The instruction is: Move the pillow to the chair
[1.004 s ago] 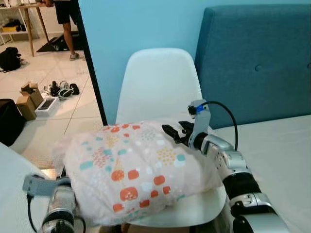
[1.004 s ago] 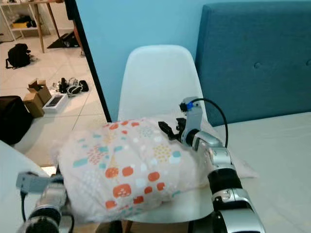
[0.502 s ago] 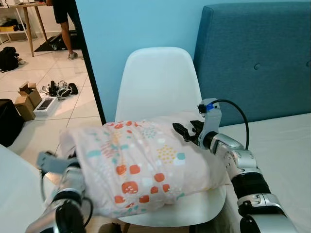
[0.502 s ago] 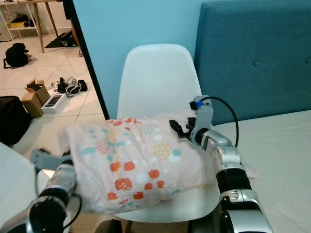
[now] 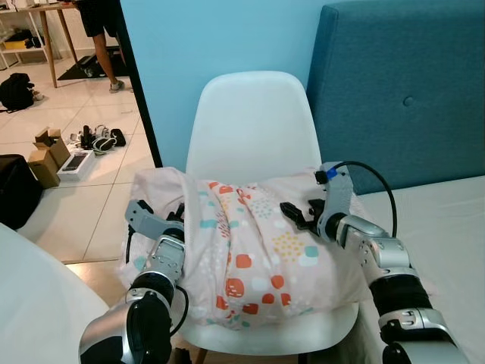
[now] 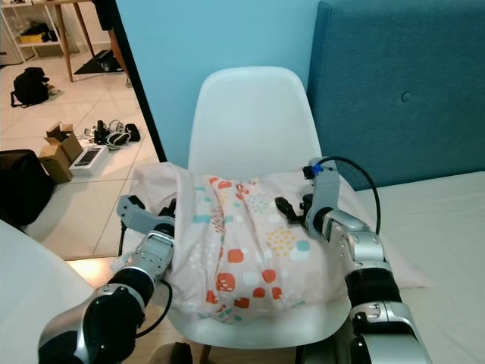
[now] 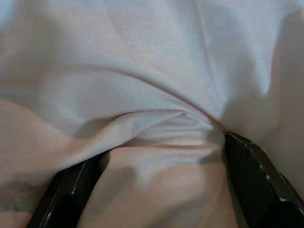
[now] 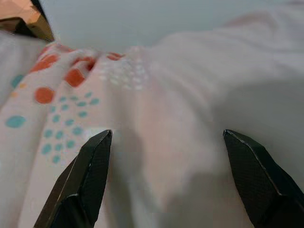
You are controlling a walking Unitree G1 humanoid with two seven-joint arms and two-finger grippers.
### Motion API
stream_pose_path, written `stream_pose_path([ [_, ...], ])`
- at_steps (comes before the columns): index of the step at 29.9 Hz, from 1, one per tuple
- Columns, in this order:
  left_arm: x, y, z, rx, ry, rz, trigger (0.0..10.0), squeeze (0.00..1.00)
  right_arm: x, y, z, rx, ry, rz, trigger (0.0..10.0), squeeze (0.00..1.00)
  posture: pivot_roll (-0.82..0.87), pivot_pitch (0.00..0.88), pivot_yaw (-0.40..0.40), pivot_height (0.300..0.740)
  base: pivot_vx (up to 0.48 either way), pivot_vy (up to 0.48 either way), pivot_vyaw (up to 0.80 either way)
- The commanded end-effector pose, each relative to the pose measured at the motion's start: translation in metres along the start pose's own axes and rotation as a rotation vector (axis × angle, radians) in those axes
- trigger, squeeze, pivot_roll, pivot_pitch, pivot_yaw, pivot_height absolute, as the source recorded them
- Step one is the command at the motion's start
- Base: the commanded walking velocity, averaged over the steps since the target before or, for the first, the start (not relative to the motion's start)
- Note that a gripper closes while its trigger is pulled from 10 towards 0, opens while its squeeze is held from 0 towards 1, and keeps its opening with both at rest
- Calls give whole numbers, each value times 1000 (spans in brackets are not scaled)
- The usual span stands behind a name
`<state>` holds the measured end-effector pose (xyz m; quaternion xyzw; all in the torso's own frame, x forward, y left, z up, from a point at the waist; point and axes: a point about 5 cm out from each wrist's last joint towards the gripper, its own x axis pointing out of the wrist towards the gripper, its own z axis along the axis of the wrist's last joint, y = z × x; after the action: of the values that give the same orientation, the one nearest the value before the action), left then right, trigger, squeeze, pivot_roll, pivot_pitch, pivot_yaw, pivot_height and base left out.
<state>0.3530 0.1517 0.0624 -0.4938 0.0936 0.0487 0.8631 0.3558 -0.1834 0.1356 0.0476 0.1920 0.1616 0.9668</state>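
A pale pillow (image 5: 250,250) with orange and teal spots lies bunched up on the seat of a white plastic chair (image 5: 246,121). My left gripper (image 5: 176,216) presses into the pillow's left side. In the left wrist view its fingers (image 7: 71,190) stand wide apart with folds of pillow fabric (image 7: 156,95) between them, so it is open. My right gripper (image 5: 292,214) rests on the pillow's upper right part. It is open too, and the right wrist view has its fingers (image 8: 90,166) spread over the spotted fabric (image 8: 71,109).
A teal padded headboard (image 5: 402,91) and a white mattress (image 5: 447,227) lie right of the chair, with a blue wall behind. Through the doorway at left are tiled floor, boxes (image 5: 45,155), a black bag (image 5: 15,91) and a person's legs (image 5: 98,30). A white surface (image 5: 30,303) fills the lower left.
The pillow has shifted right, further onto the chair seat, and bunched up. My left gripper rose and moved right with the pillow's left side. My right gripper drifted slightly right.
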Motion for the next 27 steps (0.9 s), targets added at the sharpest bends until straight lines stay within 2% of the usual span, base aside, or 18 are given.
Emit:
stream_pose_path([
  [1, -7, 17, -8, 66, 59, 60, 10000, 0, -1, 1, 2, 31, -15, 6, 10000, 0, -77, 59, 47, 575, 0, 0, 0],
  [2, -8, 20, -6, 84, 55, 72, 10000, 0, -1, 1, 2, 36, -18, 7, 10000, 0, -77, 59, 47, 575, 0, 0, 0],
  [4, -17, 49, 22, 278, 1, 200, 10000, 0, 0, 6, 7, 82, -57, 43, 10000, 0, -47, 62, 39, 575, 0, 0, 0],
  [5, -17, 49, 22, 278, 1, 200, 10000, 0, 0, 6, 7, 82, -57, 43, 10000, 0, -47, 62, 39, 575, 0, 0, 0],
  [6, -30, 75, 49, 419, -52, 337, 10000, 0, 3, 10, 12, 116, -100, 64, 10000, 0, -24, 59, 32, 575, 0, 0, 0],
  [9, -42, 92, 76, 537, -129, 420, 10000, 0, 7, 15, 13, 141, -118, 81, 10000, 0, -4, 56, 28, 575, 0, 0, 0],
  [10, -42, 92, 76, 537, -129, 420, 10000, 0, 7, 15, 13, 141, -118, 81, 10000, 0, -4, 56, 28, 575, 0, 0, 0],
  [14, -44, 82, 97, 640, -231, 393, 10000, 0, 14, 23, 13, 148, -105, 101, 10000, 0, 37, 27, 20, 575, 0, 0, 0],
  [17, -52, 85, 105, 727, -257, 465, 10000, 0, 17, 28, 15, 154, -116, 124, 10000, 0, 55, 12, 22, 575, 0, 0, 0],
  [18, -52, 85, 105, 727, -257, 465, 10000, 0, 17, 28, 15, 154, -116, 124, 10000, 0, 55, 12, 22, 575, 0, 0, 0],
  [20, -59, 83, 116, 816, -314, 504, 10000, 0, 18, 31, 17, 185, -153, 148, 10000, 0, 62, 2, 19, 575, 0, 0, 0],
  [21, -64, 77, 126, 884, -385, 516, 10000, 0, 18, 31, 19, 203, -182, 153, 10000, 0, 69, 0, 18, 580, 0, 0, 0],
  [23, -64, 77, 126, 884, -385, 516, 10000, 0, 18, 31, 19, 203, -182, 153, 10000, 0, 69, 0, 18, 580, 0, 0, 0],
  [24, -72, 64, 142, 989, -498, 530, 10000, 0, 18, 32, 20, 231, -218, 162, 10000, 0, 76, 0, 22, 589, 0, 0, 0],
  [26, -79, 45, 156, 1074, -606, 517, 10000, 0, 19, 35, 19, 259, -242, 179, 10000, 0, 85, 0, 22, 599, 0, 0, 0],
  [27, -80, 33, 159, 1101, -646, 477, 10000, 0, 20, 36, 18, 269, -252, 179, 10000, 0, 95, 0, 23, 604, 0, 0, 0],
])
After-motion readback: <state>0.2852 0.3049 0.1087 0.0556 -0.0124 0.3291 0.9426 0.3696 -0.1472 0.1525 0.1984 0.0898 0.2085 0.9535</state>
